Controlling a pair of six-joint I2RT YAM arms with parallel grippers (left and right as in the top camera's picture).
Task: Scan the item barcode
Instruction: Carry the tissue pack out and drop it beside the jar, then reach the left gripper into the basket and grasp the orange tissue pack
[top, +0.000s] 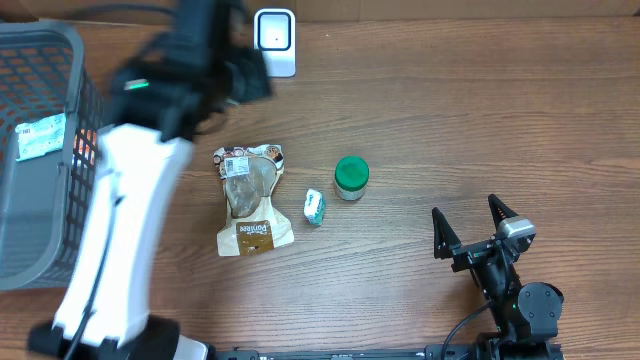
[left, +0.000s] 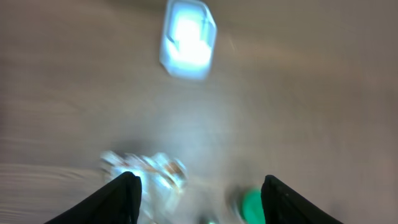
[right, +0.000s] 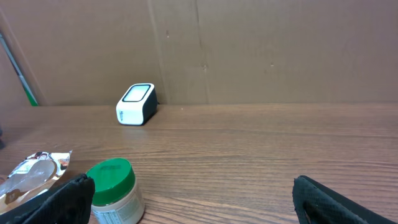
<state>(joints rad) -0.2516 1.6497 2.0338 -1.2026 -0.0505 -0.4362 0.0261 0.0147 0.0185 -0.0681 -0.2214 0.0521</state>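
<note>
The white barcode scanner (top: 275, 40) stands at the table's far edge, also seen in the blurred left wrist view (left: 188, 38) and the right wrist view (right: 135, 104). My left gripper (top: 250, 78) hovers just left of it and in front, open and holding nothing (left: 199, 183). Below it on the table lie a clear and brown pouch (top: 250, 200), a small white-green packet (top: 314, 207) and a green-lidded jar (top: 351, 177). My right gripper (top: 470, 225) rests open near the front right, with the jar (right: 112, 190) by its left finger.
A grey mesh basket (top: 60, 40) fills the left edge and holds a flat labelled packet (top: 40, 137). A brown cardboard wall (right: 249, 50) backs the table behind the scanner.
</note>
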